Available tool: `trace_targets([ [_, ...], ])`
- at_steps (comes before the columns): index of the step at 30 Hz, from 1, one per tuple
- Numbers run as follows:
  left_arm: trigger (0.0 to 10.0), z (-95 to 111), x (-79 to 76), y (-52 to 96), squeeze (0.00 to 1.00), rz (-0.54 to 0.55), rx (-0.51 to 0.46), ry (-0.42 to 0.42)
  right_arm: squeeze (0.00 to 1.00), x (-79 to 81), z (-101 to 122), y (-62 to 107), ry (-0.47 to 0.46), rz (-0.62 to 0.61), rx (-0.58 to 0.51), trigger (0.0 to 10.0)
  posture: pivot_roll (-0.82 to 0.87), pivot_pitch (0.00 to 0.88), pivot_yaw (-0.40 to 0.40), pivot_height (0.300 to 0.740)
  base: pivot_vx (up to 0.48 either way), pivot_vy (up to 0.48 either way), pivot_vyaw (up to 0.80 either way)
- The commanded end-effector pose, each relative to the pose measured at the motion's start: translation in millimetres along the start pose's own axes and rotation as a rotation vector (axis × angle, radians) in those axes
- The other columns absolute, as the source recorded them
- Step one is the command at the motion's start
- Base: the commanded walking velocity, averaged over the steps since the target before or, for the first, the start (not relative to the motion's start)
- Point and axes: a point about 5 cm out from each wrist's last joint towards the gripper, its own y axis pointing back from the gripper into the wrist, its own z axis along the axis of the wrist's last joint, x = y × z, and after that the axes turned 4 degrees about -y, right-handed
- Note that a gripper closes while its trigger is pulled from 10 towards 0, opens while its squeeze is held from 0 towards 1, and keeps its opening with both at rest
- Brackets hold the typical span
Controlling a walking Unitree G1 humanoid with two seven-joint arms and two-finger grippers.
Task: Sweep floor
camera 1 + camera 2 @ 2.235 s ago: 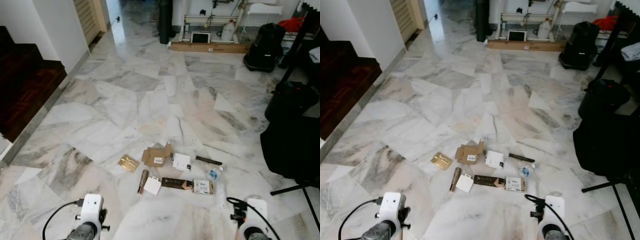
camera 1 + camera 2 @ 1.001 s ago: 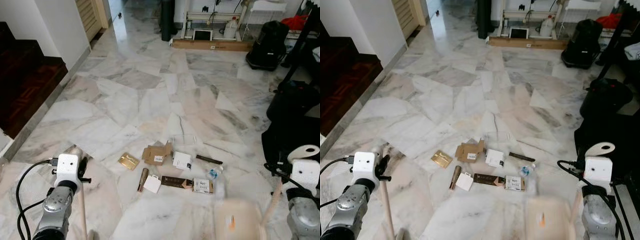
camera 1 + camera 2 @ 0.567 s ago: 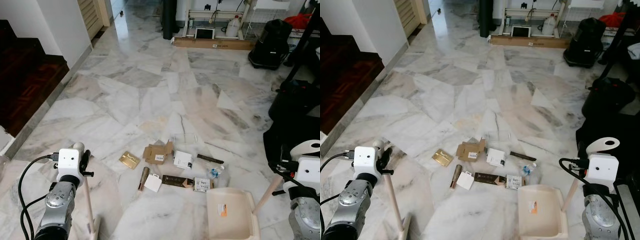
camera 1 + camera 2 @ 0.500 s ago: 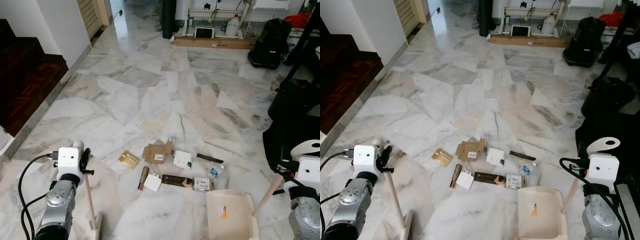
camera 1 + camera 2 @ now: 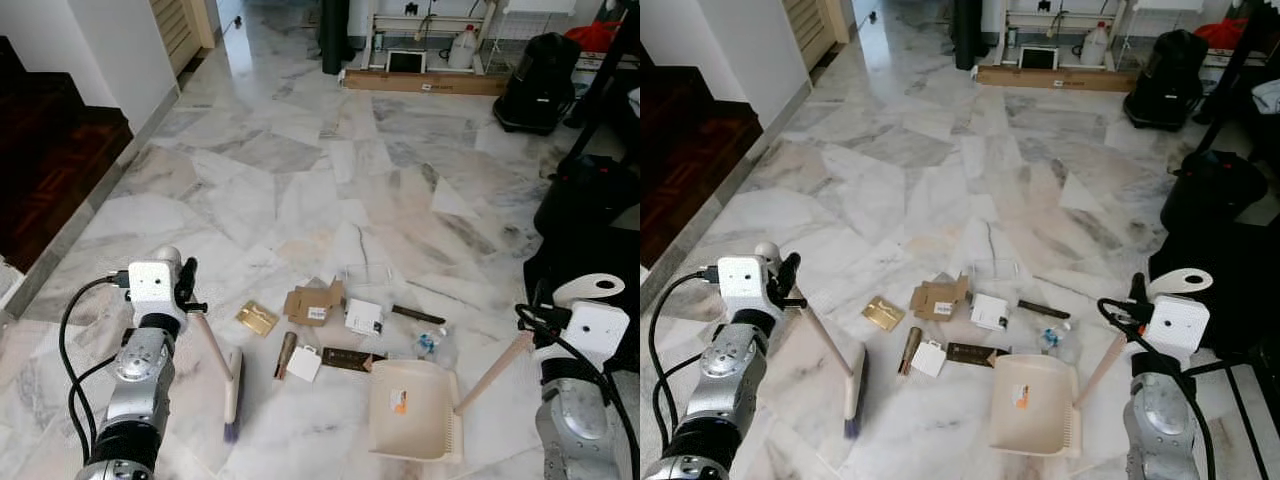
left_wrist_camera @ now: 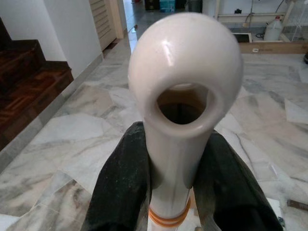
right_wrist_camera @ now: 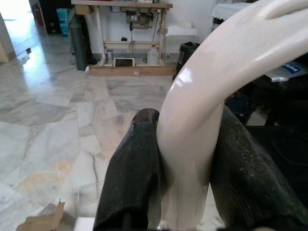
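Two tools are in our grip over the marble floor. Our left gripper is clamped on the cream handle of the broom, its two black fingers pressing either side of the shaft just under the looped handle end. From that gripper the shaft slants down and toward the middle, and the broom head rests on the floor just beside the near-left edge of the litter. Our right gripper is closed around the curved cream handle of the dustpan, one finger on each side. The dustpan handle runs down and inward from that gripper, and the pan is held just above the floor with its mouth at the near-right edge of the litter, touching or nearly touching the dark flat box. Between broom and pan lies the litter: a gold packet, a torn cardboard piece, a white box, a brown tube, a small white card and a crushed plastic bottle. Dark wooden stairs rise along the floor's left edge, and black bags stand along its right edge.
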Motion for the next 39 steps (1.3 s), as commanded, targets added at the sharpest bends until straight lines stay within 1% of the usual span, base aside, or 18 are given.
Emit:
trace_targets([
  [1,10.0,15.0,0.3,-4.6,0.00,0.006,-0.061,-0.018,0.00,1.1,9.9,-2.0,-0.015,-0.007,-0.045,10.0,-0.06,0.110,0.049,0.740,0.000,0.000,0.00],
  [5,10.0,21.9,-1.8,-6.5,0.00,-0.008,-0.091,-0.039,0.00,1.7,10.4,-2.0,-0.019,-0.010,-0.048,10.0,-0.06,0.114,0.054,0.740,0.000,0.000,0.00],
  [7,10.0,22.3,-2.5,-6.7,0.00,-0.007,-0.090,-0.034,0.00,1.4,10.5,-2.1,-0.022,-0.015,-0.050,10.0,-0.06,0.114,0.054,0.740,0.000,0.000,0.00],
  [21,10.0,22.6,-7.3,-6.8,0.00,-0.016,-0.083,-0.026,0.00,3.5,6.6,-2.2,-0.046,-0.036,-0.026,10.0,-0.05,0.116,0.058,0.740,0.000,0.480,0.00],
  [26,10.0,24.2,-7.8,-8.0,0.00,-0.016,-0.087,-0.025,0.00,5.3,5.8,-2.9,-0.062,-0.038,-0.021,10.0,-0.05,0.118,0.059,0.740,0.000,0.480,-0.69],
  [29,10.0,24.7,-8.4,-8.6,0.00,-0.017,-0.087,-0.024,0.00,7.3,6.8,-3.5,-0.051,-0.033,-0.032,10.0,-0.05,0.118,0.059,0.740,0.000,0.480,0.00],
  [38,10.0,27.5,-8.3,-10.2,0.00,-0.018,-0.091,-0.022,0.00,12.1,7.3,-5.9,-0.074,-0.030,-0.027,10.0,-0.05,0.122,0.062,0.740,0.000,0.480,0.00],
  [39,10.0,27.3,-8.3,-10.2,0.00,-0.018,-0.090,-0.022,0.00,12.3,6.6,-6.0,-0.078,-0.030,-0.023,10.0,-0.05,0.115,0.063,0.740,0.000,0.480,-0.79],
])
